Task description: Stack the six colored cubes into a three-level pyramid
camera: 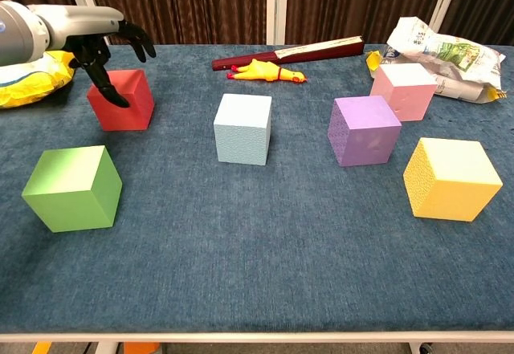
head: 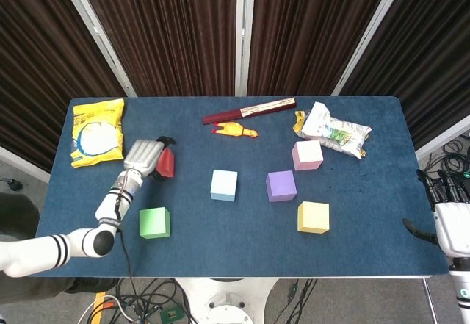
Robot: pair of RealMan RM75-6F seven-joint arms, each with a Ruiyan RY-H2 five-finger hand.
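A tabletop covered in dark blue, carpet-like fabric filled the middle of the scene, its front edge pale. Behind it hung dark brown pleated curtains, divided by slanting and upright white frame bars. Below the near edge, a tangle of cables lay on a light grey floor, under even, soft light.
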